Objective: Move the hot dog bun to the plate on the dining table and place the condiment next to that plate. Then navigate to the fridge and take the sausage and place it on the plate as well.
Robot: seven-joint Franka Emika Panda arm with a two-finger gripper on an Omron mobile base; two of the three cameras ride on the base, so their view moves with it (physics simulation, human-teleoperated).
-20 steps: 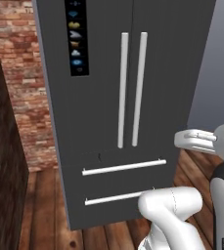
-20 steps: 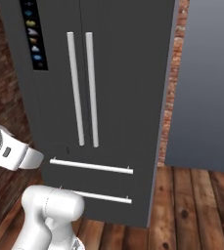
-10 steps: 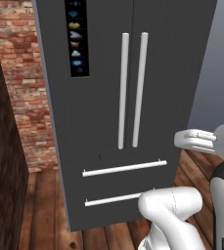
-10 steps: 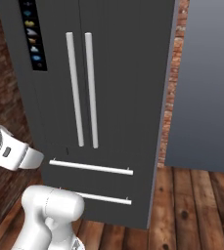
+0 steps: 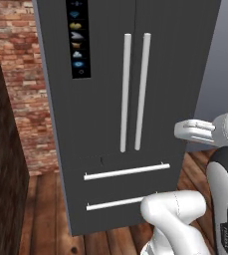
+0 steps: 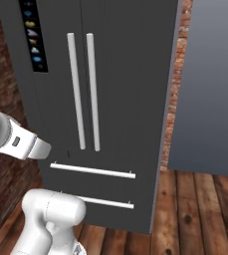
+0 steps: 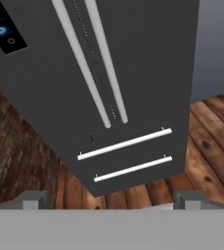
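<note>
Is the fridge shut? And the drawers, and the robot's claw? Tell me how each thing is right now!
fridge: both doors shut, bar handles side by side.
upper drawer: shut.
lower drawer: shut.
icon panel: lit, small icons showing.
gripper: open, holding nothing, apart from the fridge.

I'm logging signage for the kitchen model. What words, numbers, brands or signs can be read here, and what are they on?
No readable words, numbers or brand names.
Black panel on the left door of the fridge: a column of small icons in pale, yellow, tan and blue, too small to make out; no letters.
Bar handles and the drawer fronts: unmarked.
</note>
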